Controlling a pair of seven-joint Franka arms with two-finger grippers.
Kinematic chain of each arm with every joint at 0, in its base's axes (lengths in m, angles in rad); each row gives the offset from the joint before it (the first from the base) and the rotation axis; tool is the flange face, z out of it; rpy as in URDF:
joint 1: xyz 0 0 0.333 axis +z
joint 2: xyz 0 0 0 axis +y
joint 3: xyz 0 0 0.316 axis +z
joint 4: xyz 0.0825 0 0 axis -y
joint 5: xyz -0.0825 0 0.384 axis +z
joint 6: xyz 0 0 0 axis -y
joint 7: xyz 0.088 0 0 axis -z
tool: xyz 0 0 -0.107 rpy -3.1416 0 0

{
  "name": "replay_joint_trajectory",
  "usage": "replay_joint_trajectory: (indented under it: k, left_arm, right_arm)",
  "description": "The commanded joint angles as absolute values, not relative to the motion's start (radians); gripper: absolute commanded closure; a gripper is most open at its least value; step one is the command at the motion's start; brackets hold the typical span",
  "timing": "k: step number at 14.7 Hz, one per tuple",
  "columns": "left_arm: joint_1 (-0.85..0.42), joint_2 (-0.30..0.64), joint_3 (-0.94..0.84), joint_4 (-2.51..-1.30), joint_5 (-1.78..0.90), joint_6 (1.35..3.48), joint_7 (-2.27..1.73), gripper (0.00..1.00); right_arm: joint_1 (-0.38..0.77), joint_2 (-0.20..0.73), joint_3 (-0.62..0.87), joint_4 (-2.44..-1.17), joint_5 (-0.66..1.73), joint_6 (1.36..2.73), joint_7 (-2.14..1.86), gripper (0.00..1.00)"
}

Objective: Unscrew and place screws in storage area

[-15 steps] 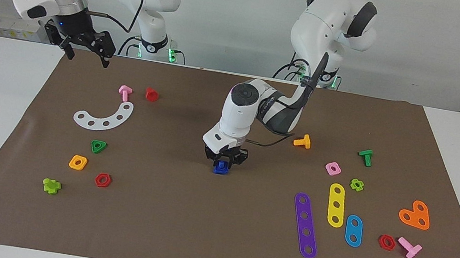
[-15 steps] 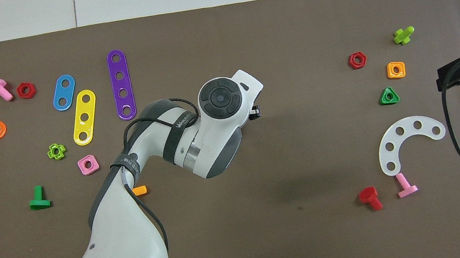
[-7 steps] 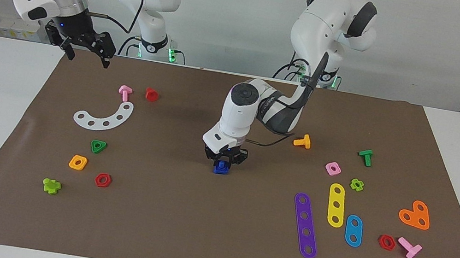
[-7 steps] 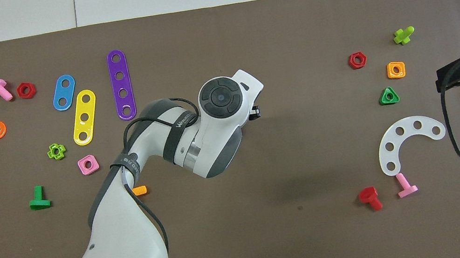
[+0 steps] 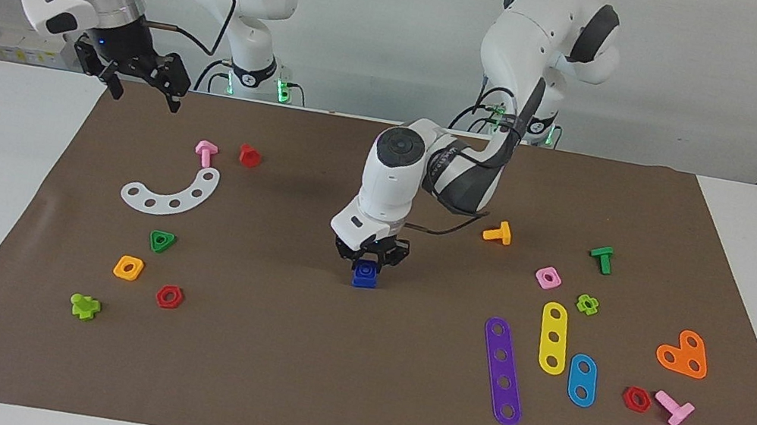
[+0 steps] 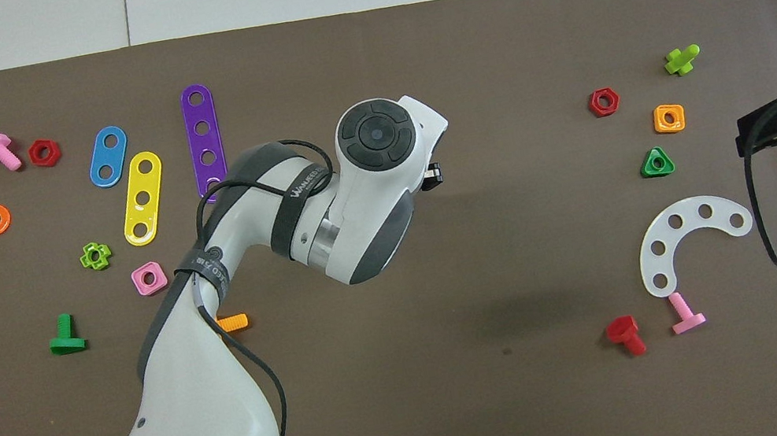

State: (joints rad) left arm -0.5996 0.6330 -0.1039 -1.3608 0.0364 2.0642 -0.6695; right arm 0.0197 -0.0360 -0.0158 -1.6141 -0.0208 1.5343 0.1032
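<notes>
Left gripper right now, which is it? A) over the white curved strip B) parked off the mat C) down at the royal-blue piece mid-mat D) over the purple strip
C: in the facing view the left gripper is at the royal-blue piece in the middle of the brown mat.

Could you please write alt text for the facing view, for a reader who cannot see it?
The left gripper points straight down at mid-mat, closed on the blue piece, which sits on the brown mat. The right gripper waits, open, in the air over the mat's corner nearest the right arm's base. Colourful toy bolts, nuts and strips lie scattered toward both ends of the mat.
</notes>
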Motion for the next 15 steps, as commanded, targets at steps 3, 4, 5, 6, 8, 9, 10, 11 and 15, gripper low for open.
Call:
replay_joint_trajectory:
  k: [3,4,5,6,8,9,10,11,15]
  left_arm:
    - [-0.559,0.647,-0.08,-1.233,-0.008,1.922,-0.68,0.64]
    - [-0.552,0.64,-0.08,-1.238,-0.006,1.922,-0.678,0.64]
    - [-0.531,0.626,-0.075,-1.242,-0.002,1.925,-0.675,0.64]
    - [-0.499,0.62,-0.074,-1.258,0.002,1.919,-0.666,0.64]
    - [-0.434,0.569,-0.074,-1.351,0.002,1.927,-0.556,0.64]
    - [-0.396,0.542,-0.074,-1.405,0.0,1.927,-0.473,0.64]
    - [-0.364,0.508,-0.074,-1.47,0.0,1.939,-0.404,0.65]
    - [-0.329,0.482,-0.074,-1.523,-0.002,1.95,-0.338,0.65]
    - [-0.22,0.358,-0.075,-1.74,-0.003,2.005,-0.096,0.67]
  right_arm:
    - [0.006,-0.052,-0.009,-1.637,-0.008,1.548,0.109,0.0]
    - [0.006,-0.052,-0.011,-1.637,-0.008,1.548,0.109,0.0]
    - [0.006,-0.052,-0.011,-1.637,-0.008,1.548,0.109,0.0]
    - [0.006,-0.052,-0.011,-1.638,-0.008,1.548,0.109,0.0]
    - [0.006,-0.052,-0.011,-1.637,-0.008,1.548,0.107,0.0]
    - [0.006,-0.052,-0.011,-1.637,-0.008,1.548,0.107,0.0]
    - [0.006,-0.052,-0.011,-1.637,-0.008,1.548,0.107,0.0]
    - [0.006,-0.052,-0.009,-1.637,-0.008,1.554,0.107,0.0]
    - [0.011,-0.052,-0.009,-1.637,-0.006,1.574,0.106,0.0]
